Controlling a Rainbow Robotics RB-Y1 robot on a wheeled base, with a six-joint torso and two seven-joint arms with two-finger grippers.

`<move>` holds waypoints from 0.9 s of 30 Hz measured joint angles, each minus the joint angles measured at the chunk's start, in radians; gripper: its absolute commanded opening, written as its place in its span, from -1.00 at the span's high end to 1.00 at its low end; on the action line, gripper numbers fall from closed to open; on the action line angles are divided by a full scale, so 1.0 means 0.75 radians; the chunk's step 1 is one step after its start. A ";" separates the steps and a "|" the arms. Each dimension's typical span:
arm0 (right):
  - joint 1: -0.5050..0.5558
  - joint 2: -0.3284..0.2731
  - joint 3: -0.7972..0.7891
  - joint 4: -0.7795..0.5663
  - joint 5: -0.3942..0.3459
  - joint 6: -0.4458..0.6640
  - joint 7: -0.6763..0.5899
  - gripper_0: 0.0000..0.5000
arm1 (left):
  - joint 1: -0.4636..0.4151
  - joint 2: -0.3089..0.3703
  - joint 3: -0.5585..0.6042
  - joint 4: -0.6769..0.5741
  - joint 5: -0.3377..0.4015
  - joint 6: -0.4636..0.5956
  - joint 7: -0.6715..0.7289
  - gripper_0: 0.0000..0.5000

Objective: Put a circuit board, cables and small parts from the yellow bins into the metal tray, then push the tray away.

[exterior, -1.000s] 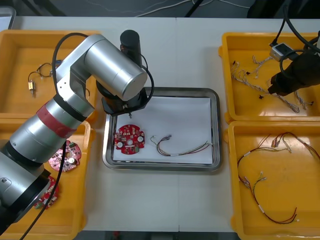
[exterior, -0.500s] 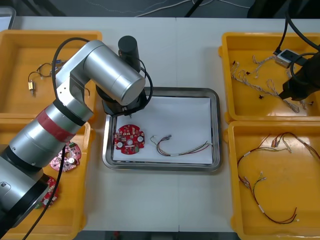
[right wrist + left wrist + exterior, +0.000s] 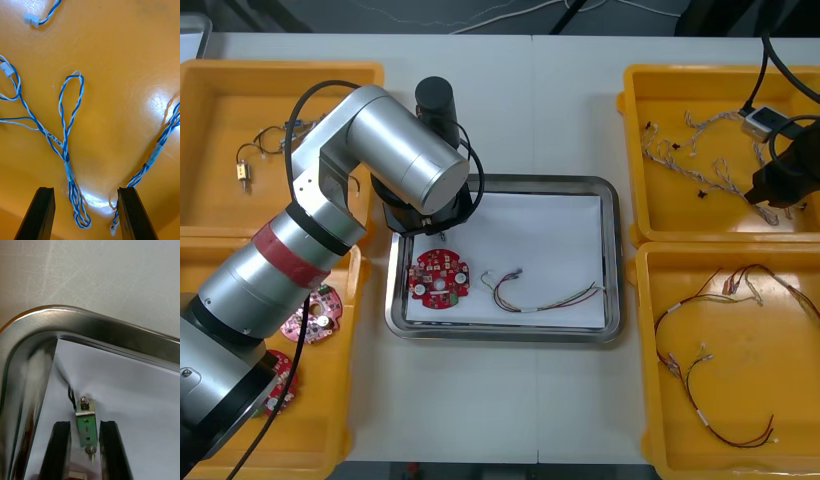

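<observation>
Claws first: my left claw (image 3: 84, 429) is hanging over the far left corner of the tray (image 3: 612, 262), just inside its shiny rim and above the white lining (image 3: 550, 230). Its fingers (image 3: 60, 450) are standing a narrow way apart and opening, with a small metal part (image 3: 86, 415) loose between them. A thin black lead (image 3: 70, 392) is running from the part's far end toward that corner. I cannot tell whether the part is touching the lining.

Toward the tray's near edge, a red circuit board (image 3: 439, 278) is lying by the left wall. A thin cable (image 3: 540, 294) is lying just to its right, apart from it.

My right claw (image 3: 87, 198) is working well off to the tray's right, over the farther yellow bin (image 3: 632, 150) on that side. Its fingers are standing wide apart and gripping nothing. A looped blue and white cable (image 3: 67, 150) is lying on the bin floor between them, and a second such cable (image 3: 155, 152) is passing beside one finger.
</observation>
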 measured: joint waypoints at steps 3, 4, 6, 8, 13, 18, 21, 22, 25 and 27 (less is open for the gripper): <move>0.000 0.000 0.016 0.000 -0.006 -0.003 0.000 -0.93 | 0.000 0.000 0.000 0.000 0.000 0.000 -0.008 -0.93; 0.000 0.000 0.020 0.002 -0.007 -0.003 0.000 -0.93 | 0.000 0.000 0.000 0.000 0.000 0.000 -0.008 -1.00; 0.000 0.000 0.025 0.009 -0.010 -0.004 0.000 -0.93 | 0.000 0.000 0.000 0.000 0.000 0.000 -0.008 -1.00; 0.000 0.000 0.027 0.017 -0.011 -0.008 0.000 -0.92 | 0.000 0.000 0.000 -0.004 0.000 0.000 -0.008 -1.00; 0.000 0.001 0.037 0.028 -0.011 -0.009 0.000 -0.86 | 0.000 0.005 0.033 -0.082 0.087 0.035 -0.008 -1.00; 0.000 0.001 0.061 0.033 -0.012 -0.023 0.000 -0.83 | -0.005 0.022 0.108 -0.188 0.206 0.153 -0.008 -1.00; 0.000 0.002 0.074 0.034 -0.012 -0.024 0.000 -0.83 | -0.021 0.039 0.138 -0.222 0.252 0.237 -0.008 -1.00; 0.000 0.002 0.077 0.034 -0.012 -0.024 0.000 -0.83 | -0.029 0.047 0.149 -0.231 0.270 0.266 -0.008 -1.00; 0.000 0.006 0.082 0.035 -0.012 -0.025 0.000 -0.82 | -0.055 0.076 0.180 -0.256 0.325 0.336 -0.008 -1.00; 0.000 0.011 0.082 0.036 -0.012 -0.028 -0.001 -0.82 | -0.073 0.102 0.200 -0.276 0.372 0.371 -0.008 -1.00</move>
